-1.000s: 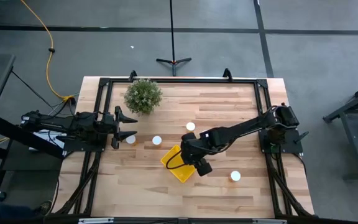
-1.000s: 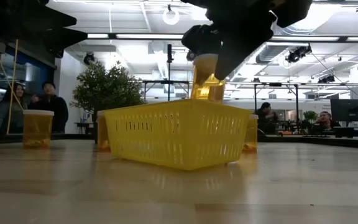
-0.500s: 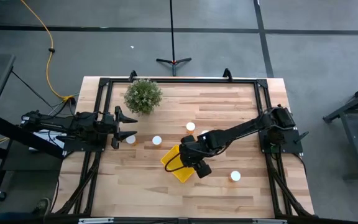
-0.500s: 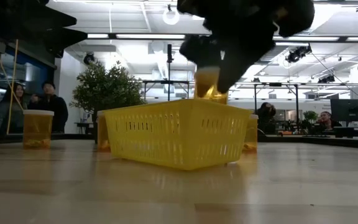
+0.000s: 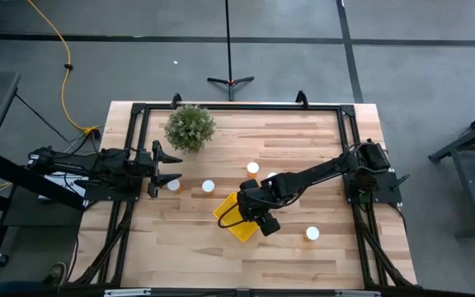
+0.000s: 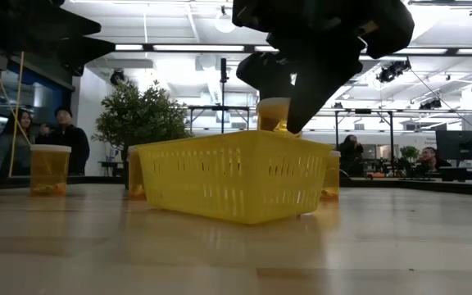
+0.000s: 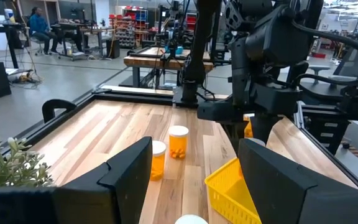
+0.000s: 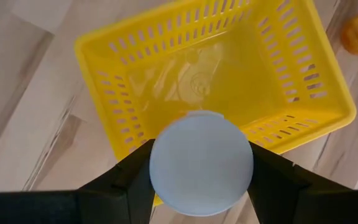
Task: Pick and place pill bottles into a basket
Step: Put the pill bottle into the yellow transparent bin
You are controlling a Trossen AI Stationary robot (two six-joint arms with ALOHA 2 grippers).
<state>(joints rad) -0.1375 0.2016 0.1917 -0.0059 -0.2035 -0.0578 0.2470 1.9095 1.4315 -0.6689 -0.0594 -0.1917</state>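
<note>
My right gripper (image 5: 252,211) is shut on an orange pill bottle with a white cap (image 8: 201,163), right above the yellow basket (image 5: 236,218). In the low view the bottle (image 6: 273,115) stands upright over the basket (image 6: 228,176), its lower end hidden behind the basket's wall. My left gripper (image 5: 176,167) waits open and empty at the table's left side. Other bottles stand on their bases on the table: two near my left gripper (image 5: 174,185) (image 5: 209,186), two beyond the basket (image 5: 253,168), one to its right (image 5: 312,233). My right gripper pinches the bottle between its two fingers (image 8: 129,180), on opposite sides at the white cap (image 8: 160,186). The fingers come from above, pointing down. The bottle hangs upright, cap up, over the basket's inside (image 8: 204,81). I cannot tell whether its base touches the basket floor.
A round green potted plant (image 5: 190,127) stands at the far left of the table. A black frame (image 5: 237,107) runs along the table's edges. Bare wood (image 5: 221,264) lies near the front edge. People show in the room beyond in the low view (image 6: 64,135).
My right gripper has gone down toward the basket with the bottle, which stays upright; more of the bottle now sits behind the basket's rim in the low view.
</note>
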